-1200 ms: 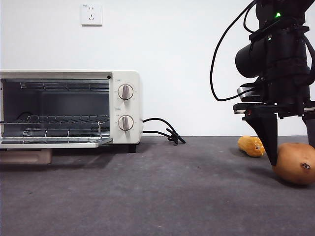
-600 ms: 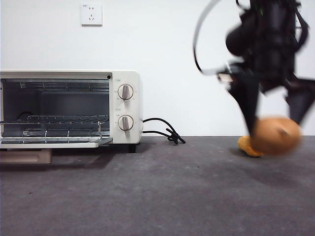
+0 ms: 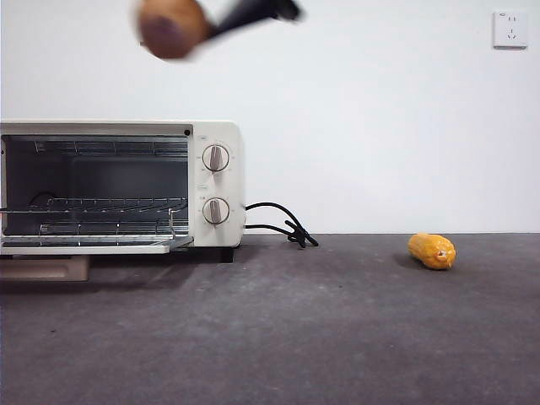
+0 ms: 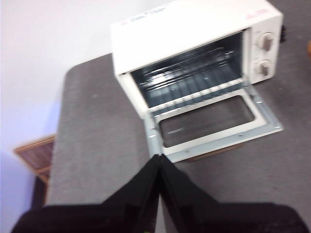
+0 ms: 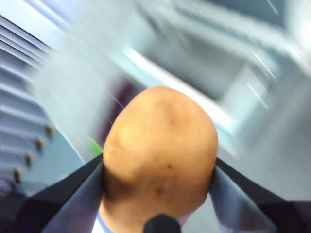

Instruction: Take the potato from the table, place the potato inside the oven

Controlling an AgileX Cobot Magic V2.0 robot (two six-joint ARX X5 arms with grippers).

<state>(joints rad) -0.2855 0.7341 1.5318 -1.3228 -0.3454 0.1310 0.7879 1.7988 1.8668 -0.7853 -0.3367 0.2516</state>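
The orange-brown potato (image 3: pixel 171 27) hangs high in the air, above the cream-white oven (image 3: pixel 215 181), blurred in the front view. My right gripper (image 5: pixel 158 167) is shut on it, one jaw pressing each side of the potato (image 5: pixel 160 145). The oven stands at the left of the dark grey table (image 3: pixel 295 337) with its glass door (image 4: pixel 214 121) folded down and its wire rack showing. My left gripper (image 4: pixel 159 162) is shut and holds nothing, high above the table in front of the oven (image 4: pixel 194 29).
A small yellow corn cob piece (image 3: pixel 432 251) lies on the table at the right. The oven's black cord (image 3: pixel 283 226) trails beside it. A wooden block (image 3: pixel 46 268) sits under the open door. A wall socket (image 3: pixel 510 29) is at the upper right.
My right gripper lifted the potato off the table at the right and swung it up and left, over the oven. The wall socket at the upper right now shows clearly, and the one at the upper left is hidden behind the potato.
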